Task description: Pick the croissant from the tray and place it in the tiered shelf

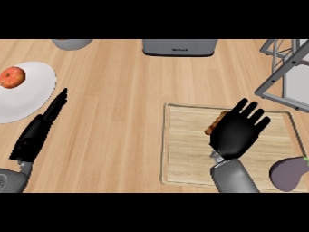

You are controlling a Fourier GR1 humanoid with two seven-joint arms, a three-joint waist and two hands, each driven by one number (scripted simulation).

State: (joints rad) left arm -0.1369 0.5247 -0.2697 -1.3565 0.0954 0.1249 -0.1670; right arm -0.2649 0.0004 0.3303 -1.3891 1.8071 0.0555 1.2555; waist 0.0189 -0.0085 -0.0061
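On the left, the left hand [40,128] rests edge-on with straight fingers, well apart from the tray [183,154]. Further right, the right hand [238,129] hovers spread over the tray, the croissant [215,123] peeking out at its left edge, long axis running near-left to far-right. The shelf [292,74] stands far right.

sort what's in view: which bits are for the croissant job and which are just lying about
For the job: croissant, tray, tiered shelf, right hand.
Lying about: eggplant, plate with a tomato, left hand, grey objects at the far edge.
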